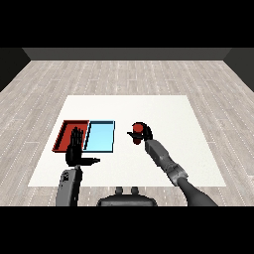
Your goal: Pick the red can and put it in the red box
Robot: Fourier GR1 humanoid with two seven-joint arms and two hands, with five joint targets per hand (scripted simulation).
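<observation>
The red can [137, 129] is held right of the trays, and my right hand [144, 135] is curled round it, covering its middle. Whether the can touches the table I cannot tell. The red tray [65, 130] lies at the left of the table with nothing visible inside it. My left hand [75, 146] hovers over the red tray's near right part, fingers straight and pointing away, thumb out to the right, holding nothing.
A light blue tray [100, 136] lies directly right of the red tray, between it and the can. The white table [163, 109] extends far behind and to the right. My right forearm [163, 158] runs in from the lower right.
</observation>
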